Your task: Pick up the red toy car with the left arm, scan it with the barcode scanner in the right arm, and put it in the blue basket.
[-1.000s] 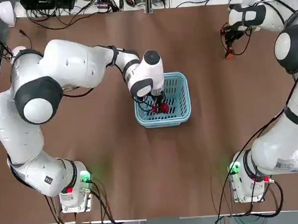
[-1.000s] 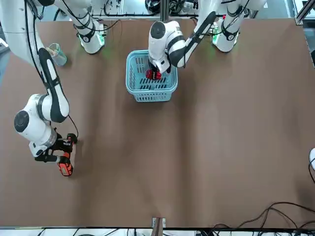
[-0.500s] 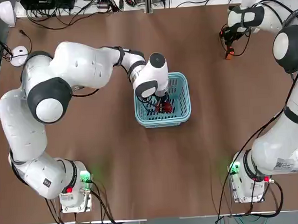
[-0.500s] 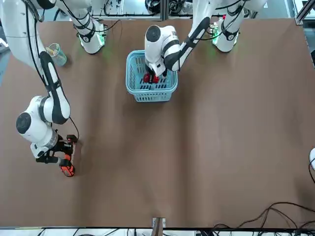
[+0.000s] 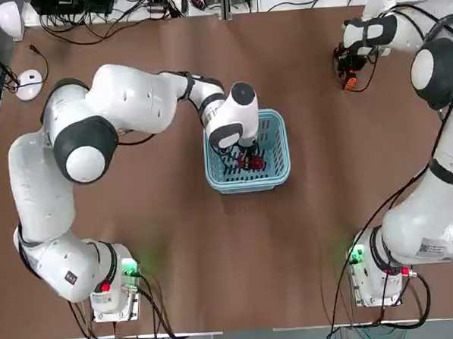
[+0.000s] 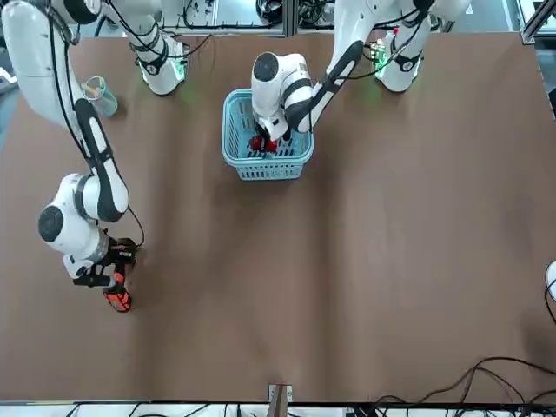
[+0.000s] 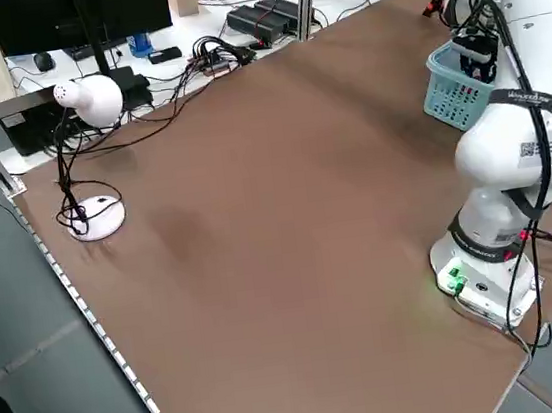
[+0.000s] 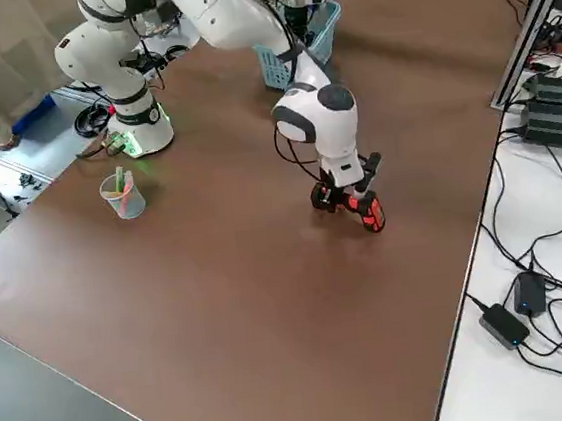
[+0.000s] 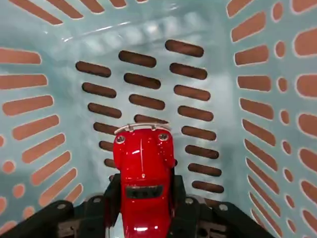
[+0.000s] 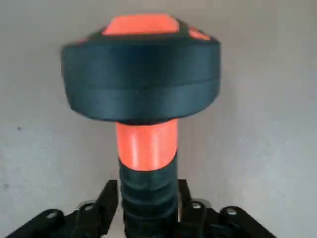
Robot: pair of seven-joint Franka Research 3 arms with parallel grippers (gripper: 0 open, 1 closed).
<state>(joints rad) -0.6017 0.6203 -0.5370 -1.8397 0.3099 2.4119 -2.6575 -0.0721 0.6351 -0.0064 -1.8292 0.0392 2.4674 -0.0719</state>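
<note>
1. Red and glossy, the red toy car (image 9: 143, 173) sits pinched between the two fingers of the left gripper (image 9: 143, 218), its sides pressed by the black pads.
2. That gripper reaches down inside the blue basket (image 5: 274, 133), and the car (image 5: 250, 162) hangs low within the basket walls, near the slotted floor; whether its wheels touch the floor cannot be told.
3. Seen from the left wrist, the basket's lattice floor (image 9: 148, 89) and its pale blue sides surround the car on every side.
4. The left arm (image 5: 131, 98) stretches from its base toward the basket, with its wrist directly above the basket's opening.
5. The blue basket (image 6: 243, 161) stands on the brown table (image 5: 291, 249), about midway between the two arm bases and farther out from them.
6. Well apart from the basket, toward the table's far right corner, the right gripper (image 5: 348, 66) stands over the barcode scanner (image 5: 349, 82).
7. In the right wrist view the scanner's ribbed black grip (image 10: 147, 198) lies between the right fingers (image 10: 106, 201), with the orange neck and black head beyond; whether they clamp it or stand just slack around it cannot be told.
8. From the right side, the scanner (image 8: 366, 210) is low at the table surface, well away from the basket (image 8: 315, 34).
</note>
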